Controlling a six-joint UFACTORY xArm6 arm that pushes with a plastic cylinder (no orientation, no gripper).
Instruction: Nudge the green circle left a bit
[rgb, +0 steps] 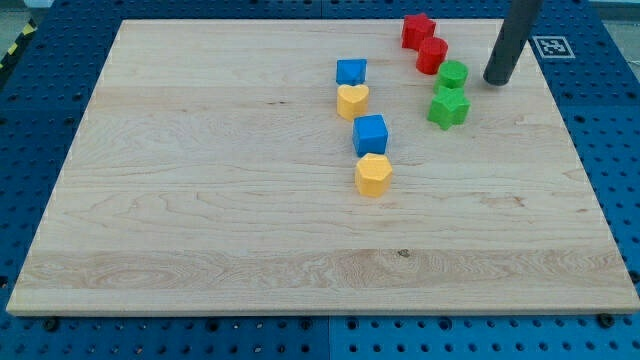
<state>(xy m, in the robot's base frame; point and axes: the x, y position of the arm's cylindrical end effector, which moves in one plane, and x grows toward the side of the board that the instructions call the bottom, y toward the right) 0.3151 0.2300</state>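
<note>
Wooden board (200, 200) | green circle (452, 74) just left of my tip (497, 80) | apart | no jaws to open

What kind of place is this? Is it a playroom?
More likely a robot lab bench: a wooden board lies on a blue pegboard table, my tip sits right of the green circle, with a printed marker nearby.

The small green circular block (452, 74), a short cylinder with a flat round top, lies flat on the pale wooden board in the view's upper right. Its top face is lighter green than its side wall. It sits upright, not tipped, well in from the board's right edge.
</note>
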